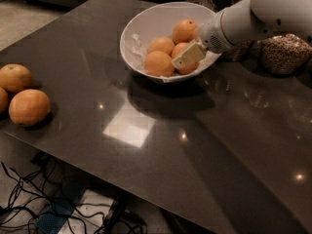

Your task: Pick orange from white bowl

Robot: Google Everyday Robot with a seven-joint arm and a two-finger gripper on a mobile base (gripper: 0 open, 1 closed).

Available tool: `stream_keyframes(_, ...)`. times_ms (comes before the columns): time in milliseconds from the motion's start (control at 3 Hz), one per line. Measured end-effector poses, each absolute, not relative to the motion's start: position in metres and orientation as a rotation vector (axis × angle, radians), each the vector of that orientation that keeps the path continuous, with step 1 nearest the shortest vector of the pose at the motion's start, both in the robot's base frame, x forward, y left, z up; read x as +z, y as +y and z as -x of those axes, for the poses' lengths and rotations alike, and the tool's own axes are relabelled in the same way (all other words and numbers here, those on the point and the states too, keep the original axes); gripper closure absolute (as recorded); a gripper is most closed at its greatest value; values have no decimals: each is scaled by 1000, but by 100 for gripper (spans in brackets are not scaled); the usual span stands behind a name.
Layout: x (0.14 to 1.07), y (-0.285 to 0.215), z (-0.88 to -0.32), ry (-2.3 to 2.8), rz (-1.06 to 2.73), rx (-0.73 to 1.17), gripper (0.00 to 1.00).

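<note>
The dark glossy table point(146, 174) mirrors a pale square of light. At its left edge lie three loose oranges: the back orange point(14, 77), the front orange point(29, 107), and a cropped orange point(1, 100) cut by the frame between them. A glass jar of nuts point(285, 52) stands far right, beyond the gripper point(187, 56), which is in the white bowl point(141, 28). Black cables point(19, 199) tangle on the floor below.

**No readable text**

You will find no words, labels, brands or numbers that can be read here, not on the white bowl point(139, 30), the oranges point(158, 63), the jar of nuts point(285, 53) or the worktop point(146, 145). The claw point(189, 55) shows no marking either; it sits inside the bowl's right side, among the oranges.
</note>
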State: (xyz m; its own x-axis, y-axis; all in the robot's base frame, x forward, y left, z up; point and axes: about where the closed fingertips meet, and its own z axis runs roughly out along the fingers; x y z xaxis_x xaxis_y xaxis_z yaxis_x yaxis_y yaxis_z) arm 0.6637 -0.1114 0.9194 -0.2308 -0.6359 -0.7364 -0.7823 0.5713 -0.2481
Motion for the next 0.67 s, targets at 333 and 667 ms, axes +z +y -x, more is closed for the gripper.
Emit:
stream_keyframes(333,907,-121,-668,1990,1128,196,26)
stream_keyframes(667,894,-130,-673,2031,1118,179,26)
